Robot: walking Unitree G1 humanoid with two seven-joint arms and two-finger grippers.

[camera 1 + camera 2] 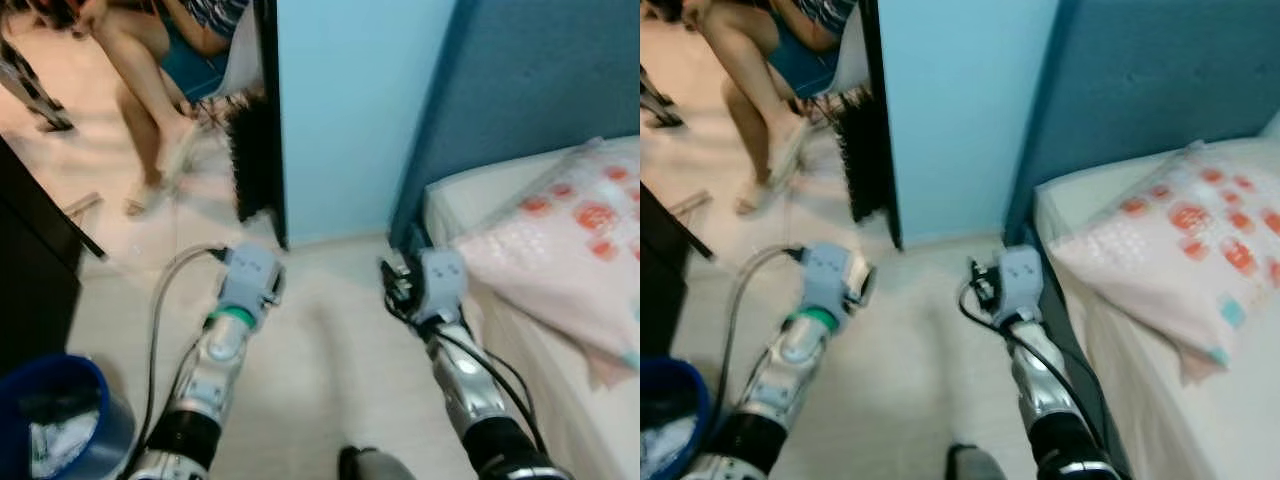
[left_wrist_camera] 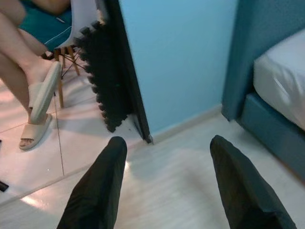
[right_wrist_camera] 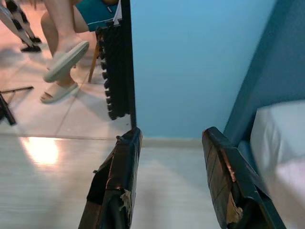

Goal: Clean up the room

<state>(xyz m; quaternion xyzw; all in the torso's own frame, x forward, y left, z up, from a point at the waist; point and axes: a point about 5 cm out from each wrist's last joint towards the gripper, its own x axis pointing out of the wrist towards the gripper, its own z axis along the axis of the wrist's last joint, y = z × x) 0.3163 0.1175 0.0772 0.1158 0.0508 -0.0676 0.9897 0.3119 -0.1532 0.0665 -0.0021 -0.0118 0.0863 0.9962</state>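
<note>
Both arms reach forward over a pale floor. My left gripper (image 2: 164,148) is open, its black fingers (image 2: 97,191) spread with nothing between them. My right gripper (image 3: 171,136) is open too and holds nothing; its fingers (image 3: 116,176) have worn, taped pads. In the left eye view the left wrist (image 1: 248,285) and right wrist (image 1: 425,285) hang above the floor before a light blue wall (image 1: 345,110). A blue bin (image 1: 60,420) with white litter inside stands at my lower left.
A bed (image 1: 560,370) with a dark blue headboard (image 1: 530,80) and a pink patterned pillow (image 1: 570,250) lies to the right. A person sits on a chair (image 2: 78,19) beyond the doorway, sandalled feet (image 2: 38,109) on the tiles. Black foam mats (image 2: 107,81) lean at the wall's edge. Dark furniture (image 1: 30,270) stands left.
</note>
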